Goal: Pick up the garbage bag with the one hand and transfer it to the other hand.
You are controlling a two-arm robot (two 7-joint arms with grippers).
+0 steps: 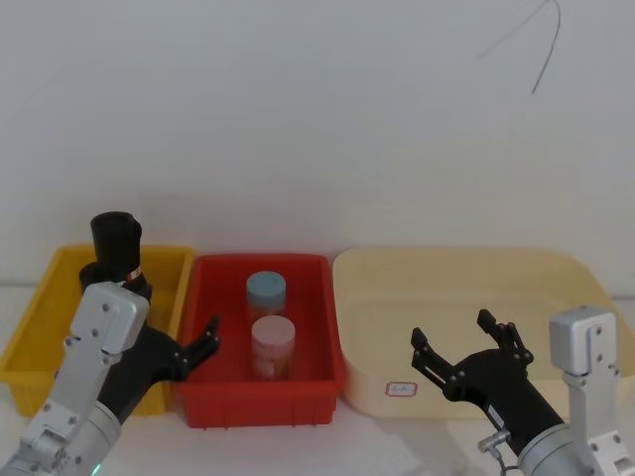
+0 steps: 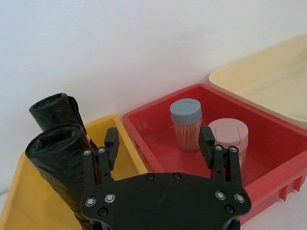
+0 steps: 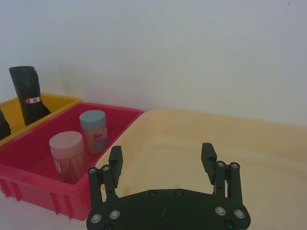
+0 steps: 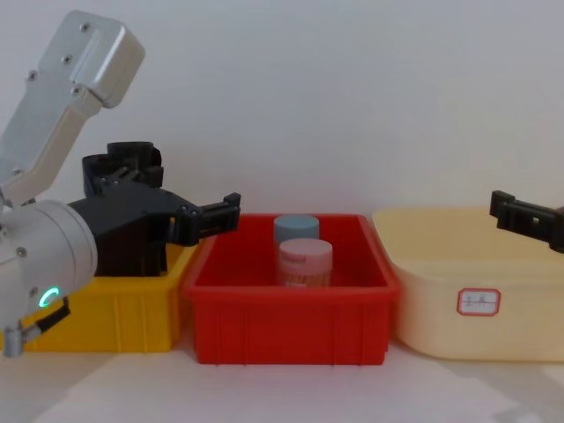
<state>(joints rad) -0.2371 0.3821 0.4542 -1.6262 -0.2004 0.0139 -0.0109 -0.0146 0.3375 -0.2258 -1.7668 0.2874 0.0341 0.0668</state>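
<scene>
Two black rolls stand in the yellow bin [image 1: 40,307]. The plain garbage bag [image 2: 55,155] is the nearer one; in the head view its top [image 1: 91,270] peeks out beside my left arm. The roll with the red-and-white sticker [image 3: 28,93] stands just behind it [image 1: 117,238]. My left gripper [image 2: 159,135], on the green-ringed arm, is open and empty. It hangs over the wall between the yellow and red bins [image 1: 203,342], with one finger close beside the garbage bag and not gripping it. My right gripper [image 1: 452,332] is open and empty in front of the cream tray [image 3: 161,151].
The red bin [image 1: 308,392] in the middle holds a blue-lidded jar [image 1: 266,290] and a pink-lidded jar [image 1: 272,335]. A wide cream tray [image 1: 556,273] stands at the right. A white wall rises close behind all three containers.
</scene>
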